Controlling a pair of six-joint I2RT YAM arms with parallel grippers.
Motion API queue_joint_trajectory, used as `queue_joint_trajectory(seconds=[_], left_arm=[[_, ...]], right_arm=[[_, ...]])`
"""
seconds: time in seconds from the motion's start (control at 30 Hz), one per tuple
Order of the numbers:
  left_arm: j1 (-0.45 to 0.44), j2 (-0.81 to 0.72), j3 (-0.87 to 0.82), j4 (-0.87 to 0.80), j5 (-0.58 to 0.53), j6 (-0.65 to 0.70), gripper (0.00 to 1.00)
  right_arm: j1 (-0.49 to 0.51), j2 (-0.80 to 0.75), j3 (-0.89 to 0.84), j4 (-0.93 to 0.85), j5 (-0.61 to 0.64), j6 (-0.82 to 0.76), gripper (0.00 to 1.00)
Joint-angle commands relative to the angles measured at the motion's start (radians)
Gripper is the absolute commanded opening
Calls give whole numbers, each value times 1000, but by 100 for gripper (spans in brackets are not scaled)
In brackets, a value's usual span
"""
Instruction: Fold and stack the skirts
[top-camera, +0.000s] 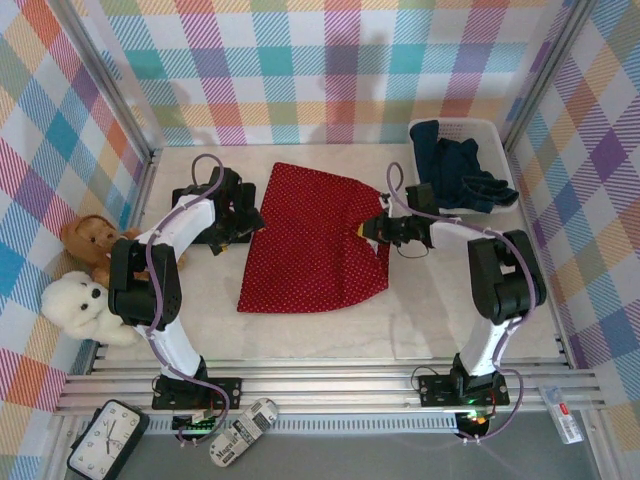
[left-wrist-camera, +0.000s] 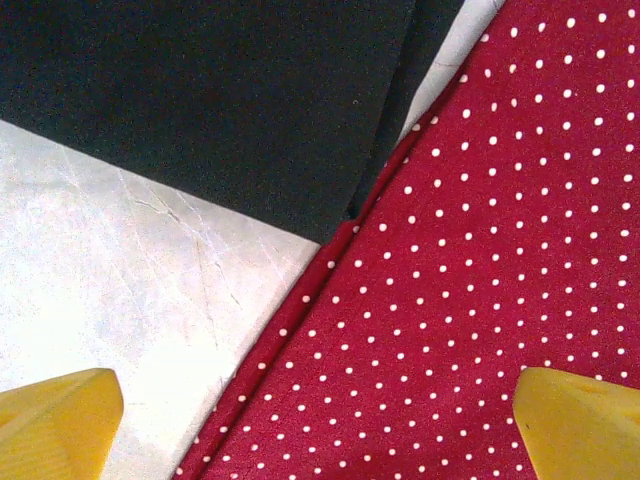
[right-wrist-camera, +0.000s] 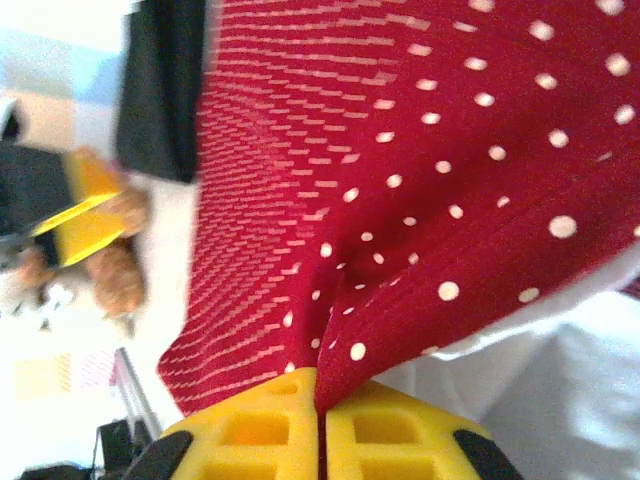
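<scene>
Skirt (top-camera: 312, 240), red dotted, edge clamped in right gripper (right-wrist-camera: 322, 398), left gripper (left-wrist-camera: 320, 425) spread above opposite edge.

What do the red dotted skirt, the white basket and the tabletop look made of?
Red skirt: thin matte woven cloth, printed white dots, creasing softly.
Basket: white plastic, likely, from its rigid moulded rim.
Tabletop: pale, smooth, marble-look veining; possibly laminate or film.

Left arm (top-camera: 182, 224) forward, left jaws wide apart; right arm (top-camera: 458, 230) bent inward, right jaws clamped.
</scene>
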Motion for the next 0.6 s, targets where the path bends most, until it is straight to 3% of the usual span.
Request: queue_joint_trajectory(seconds=[0.0,0.17,0.3,0.37,0.57], left_arm=[[10,0,-25,-11,-1,15,100],[10,-31,-79,-28,-11,32,100],[9,-91,-155,-54,-26,51,99],[9,-127,-199,-48,-10,61,93],[11,-138,-271,10,89,108,74]], right_arm=[[-8,50,-30,-69,112,19,13],[-8,-19,-22,-239,321,16,41],[-9,-162,-134,-268,346,5,55],[-9,-220,-185,-290,335,-2,62],[-4,-311,-289,-291,261,-15,66]])
